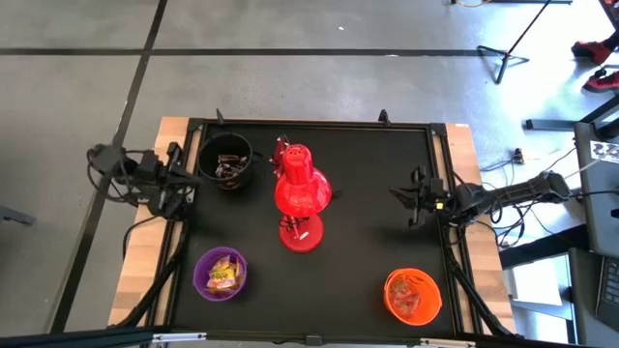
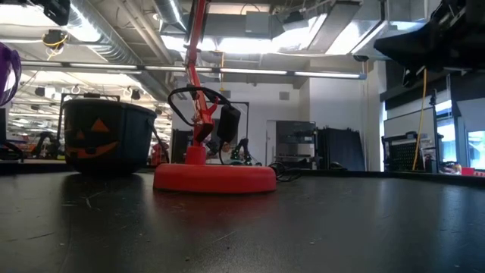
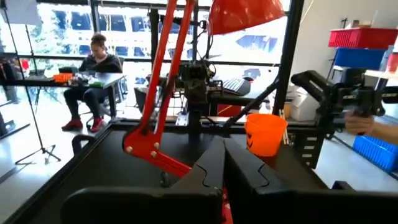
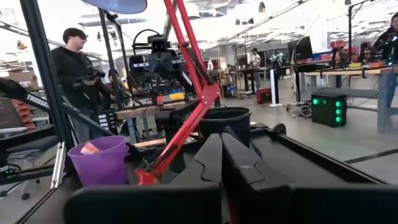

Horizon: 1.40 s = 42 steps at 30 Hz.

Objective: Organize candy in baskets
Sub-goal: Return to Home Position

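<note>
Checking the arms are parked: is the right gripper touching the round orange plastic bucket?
Apart. The high view shows bare black table between the right gripper and the orange bucket.

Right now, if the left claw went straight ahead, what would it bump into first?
Probably the red lamp: its slanted arm crosses ahead of the left claw. The orange bucket stands farther off; depth is hard to judge.

Grey concrete floor point(image 1: 319, 29), crossed by dark seams, spreads around the black worktop point(image 1: 377, 246) in an open workshop. Bright ceiling lights point(image 2: 258, 45) and exposed ducts point(image 2: 114, 49) run overhead. Tall windows point(image 3: 56, 28) back a seated person point(image 3: 93, 65) at a desk point(image 3: 115, 76); a standing person point(image 4: 71, 68) waits among cluttered benches point(image 4: 336, 71). Elsewhere, a red bin point(image 3: 364, 37) sits above a blue bin point(image 3: 367, 59).
</note>
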Tool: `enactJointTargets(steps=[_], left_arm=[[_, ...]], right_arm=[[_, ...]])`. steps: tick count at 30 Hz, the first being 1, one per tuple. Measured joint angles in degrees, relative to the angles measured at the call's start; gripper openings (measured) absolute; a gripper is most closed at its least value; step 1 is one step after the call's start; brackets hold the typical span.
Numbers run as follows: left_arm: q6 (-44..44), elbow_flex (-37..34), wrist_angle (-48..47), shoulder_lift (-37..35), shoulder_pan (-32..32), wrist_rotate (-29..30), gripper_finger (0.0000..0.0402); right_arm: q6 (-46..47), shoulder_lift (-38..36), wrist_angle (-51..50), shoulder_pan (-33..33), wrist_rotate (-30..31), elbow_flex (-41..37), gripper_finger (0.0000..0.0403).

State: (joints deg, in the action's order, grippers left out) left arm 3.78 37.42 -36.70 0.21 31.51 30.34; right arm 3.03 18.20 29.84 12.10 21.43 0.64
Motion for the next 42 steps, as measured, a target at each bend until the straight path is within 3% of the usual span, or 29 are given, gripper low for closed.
enactJointTargets(steps=[7, 17, 23, 30, 42], left_arm=[[-6.0, -0.2, 3.8, 0.0, 0.0, 2.4, 0.0], [-8.7, -12.1, 17.7, 0.0, 0.0, 1.2, 0.0], [-9.1, -19.3, 29.7, 0.0, 0.0, -3.0, 0.0], [-7.3, -23.9, 34.5, 0.0, -0.3, -3.3, 0.0], [-6.7, -35.4, 50.4, 0.0, -7.4, -13.6, 0.0]], right_arm=[[-2.2, -3.3, -2.2, -0.2, -1.8, 1.7, 0.0], [-3.5, -6.5, -21.6, -0.2, -3.1, 11.2, 0.0], [-3.0, -6.4, -19.3, -0.2, -3.7, 8.6, 0.0], [-0.4, -6.4, -15.9, -0.2, -7.1, 5.9, 0.0], [2.3, -6.4, -15.8, -0.1, -4.1, 4.1, 0.0]])
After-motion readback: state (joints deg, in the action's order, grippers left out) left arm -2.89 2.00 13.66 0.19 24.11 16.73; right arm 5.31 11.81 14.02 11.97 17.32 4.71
